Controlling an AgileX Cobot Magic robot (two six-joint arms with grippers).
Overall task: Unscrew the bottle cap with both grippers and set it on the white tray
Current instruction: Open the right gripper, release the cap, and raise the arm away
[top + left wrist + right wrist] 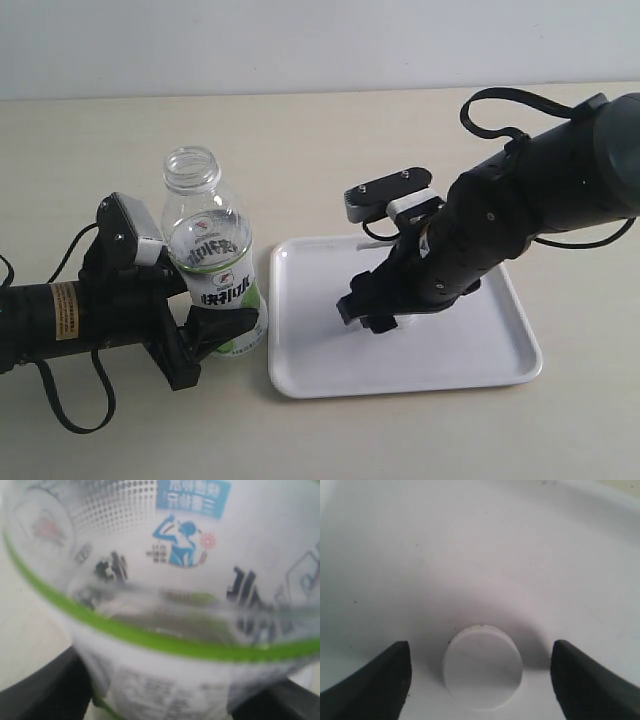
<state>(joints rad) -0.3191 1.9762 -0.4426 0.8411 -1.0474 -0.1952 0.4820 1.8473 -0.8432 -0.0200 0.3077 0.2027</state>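
- Bottle cap [482,666], a small white round plastic screw cap, is lying on the glossy white, rectangular shallow tray [480,350]. There is one cap, and it is sitting near the middle of the tray as the exterior view shows it.
- Its closed round face is pointing up towards the right wrist camera, so its short axis is standing upright.
- One small clear plastic bottle [210,250] with a white-and-green label is standing upright on the pale bench [330,150], just beside the tray's left rim. Its long axis is running vertically and its open mouth is pointing up.
- One tray is resting flat on the bench.
- Two arms are working: a black cylindrical left arm [60,315] with an orange label, and a larger black right arm [540,190].
- The black left fingers [215,328] are gripping the lower part of the bottle, closing on it from both sides.
- The black right fingers [375,680] are standing open on either side of the cap, with a clear gap of white tray showing between each one and the cap, touching neither side.
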